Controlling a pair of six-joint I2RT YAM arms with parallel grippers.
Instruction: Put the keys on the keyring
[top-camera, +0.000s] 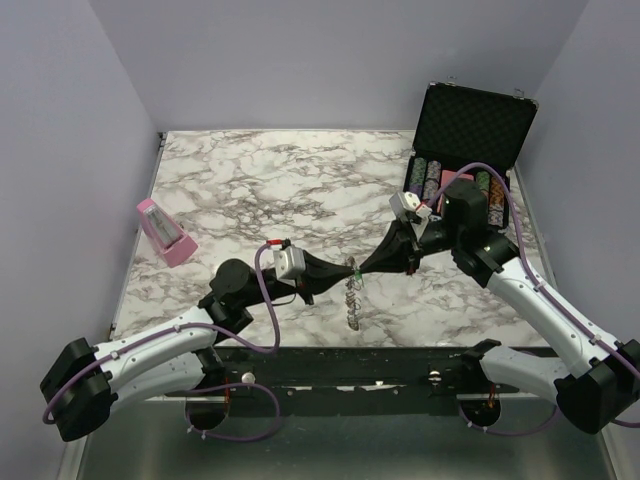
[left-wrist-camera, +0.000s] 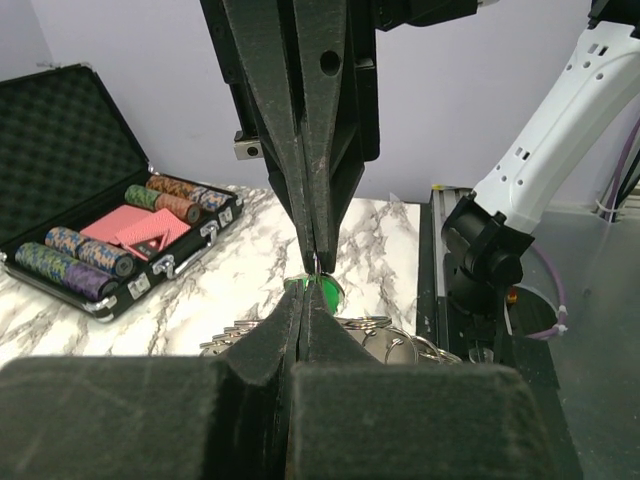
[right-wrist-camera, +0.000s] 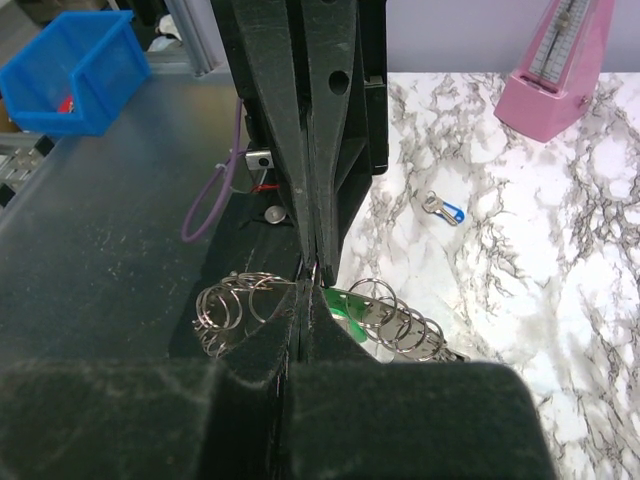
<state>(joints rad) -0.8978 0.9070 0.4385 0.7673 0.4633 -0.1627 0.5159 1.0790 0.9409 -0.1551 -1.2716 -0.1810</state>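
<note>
Nearest, toward the front edge of the worktop (top-camera: 250, 170): the keyring (top-camera: 352, 305), a string of silvery linked loops, hanging in the air from the fingertips. In the right wrist view, loops fanned out on both sides of the closed tips.

Just above, meeting tip to tip at the ring's upper end: the left fingers (top-camera: 333, 273) and the right fingers (top-camera: 367, 267), each pair pressed fully together, no gap showing. At the very tips, a small metallic glint; whether ring wire or key blade, impossible to tell. Right at that meeting point, a green key (top-camera: 355, 272), its head peeking out just beside the tips, touching or nearly touching the loops.

Farther out, toward the left: a blue key (right-wrist-camera: 443, 208), flat on the marble, well apart from the ring. Beyond it, a pink metronome (top-camera: 165, 232), upright near the left edge.

Farthest, at the right rear: an open black case (top-camera: 470, 125), lid raised, with rows of striped poker chips (top-camera: 430, 180) inside.
</note>
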